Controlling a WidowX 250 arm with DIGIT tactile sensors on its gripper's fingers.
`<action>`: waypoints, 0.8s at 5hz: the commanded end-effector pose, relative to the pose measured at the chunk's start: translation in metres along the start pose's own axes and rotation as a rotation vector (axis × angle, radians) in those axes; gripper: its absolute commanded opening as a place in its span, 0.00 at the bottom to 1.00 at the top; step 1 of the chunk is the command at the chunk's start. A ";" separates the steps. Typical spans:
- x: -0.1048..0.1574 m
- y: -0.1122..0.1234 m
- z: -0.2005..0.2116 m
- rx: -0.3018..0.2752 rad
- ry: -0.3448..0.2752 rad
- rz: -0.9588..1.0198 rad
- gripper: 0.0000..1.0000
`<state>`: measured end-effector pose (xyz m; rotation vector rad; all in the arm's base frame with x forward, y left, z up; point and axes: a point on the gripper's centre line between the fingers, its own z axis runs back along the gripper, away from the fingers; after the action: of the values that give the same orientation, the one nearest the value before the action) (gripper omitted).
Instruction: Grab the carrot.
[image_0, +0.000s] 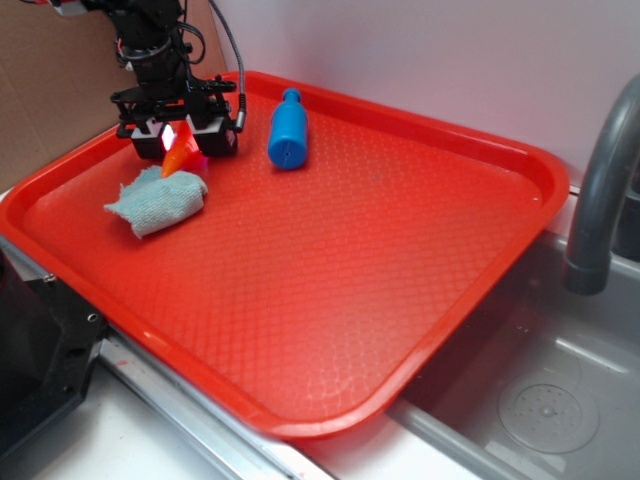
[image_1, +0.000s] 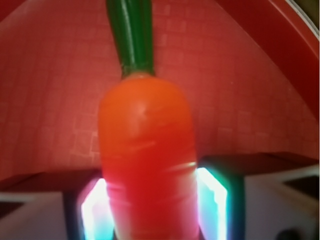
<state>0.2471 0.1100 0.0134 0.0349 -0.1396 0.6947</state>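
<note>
The orange carrot (image_0: 178, 159) is at the tray's far left corner, between the fingers of my gripper (image_0: 180, 150), just above the cloth. In the wrist view the carrot (image_1: 145, 140) fills the gap of the gripper (image_1: 152, 210). Both glowing pads (image_1: 212, 200) press against its sides, and its dark green top (image_1: 131, 35) points away over the tray. The gripper is shut on the carrot. Its narrow end sticks out from the fingers toward the cloth.
A red tray (image_0: 400, 250) covers most of the surface. A blue toy bottle (image_0: 288, 130) lies right of the gripper. A crumpled light-blue cloth (image_0: 158, 203) lies just in front of it. A grey faucet (image_0: 600, 190) and sink (image_0: 560, 400) are at the right.
</note>
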 end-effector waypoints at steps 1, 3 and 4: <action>-0.015 -0.013 0.063 0.100 -0.023 -0.042 0.00; -0.059 -0.044 0.160 -0.015 -0.017 -0.108 0.00; -0.085 -0.056 0.188 -0.105 0.014 -0.149 0.00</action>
<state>0.1963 -0.0084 0.1714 -0.0429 -0.1053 0.5424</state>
